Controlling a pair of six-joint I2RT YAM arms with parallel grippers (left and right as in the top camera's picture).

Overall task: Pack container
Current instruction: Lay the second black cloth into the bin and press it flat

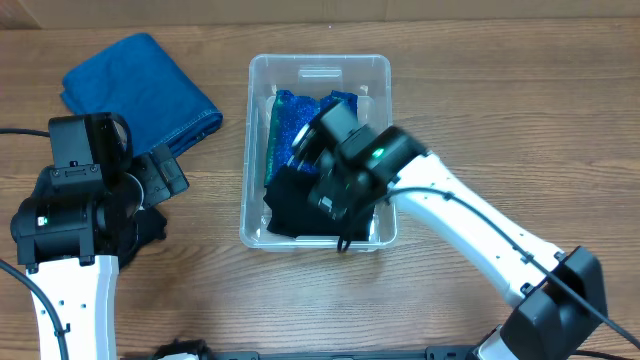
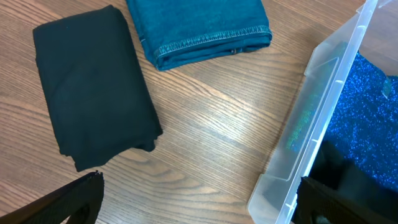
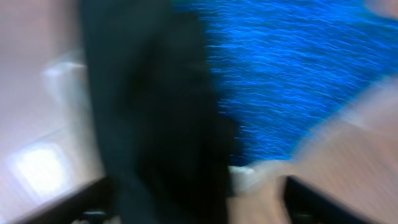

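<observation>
Right gripper (image 1: 335, 195) hovering directly above container (image 1: 255, 150), jaws spread over black cloth (image 1: 288, 208) inside. Container sitting mid-table, long axis running away from robot. Left gripper (image 2: 199, 202) hovering farther left, jaws likewise spread.

This looks like a robotics lab or test bench rather than a home or shop. Two robot arms stand at a wood-grain desk (image 1: 500, 110): the left arm (image 1: 60, 225) and the right arm (image 1: 470, 225). Both have white links and black joint housings, and a small green light glows on each. A black cable (image 1: 18, 130) trails in across the desk from the left edge. The things laid out read as staged test props: a clear plastic container (image 1: 318, 62), a folded blue denim cloth (image 1: 140, 90) and a folded black cloth (image 2: 93, 87). The room beyond the desk is out of view.
</observation>
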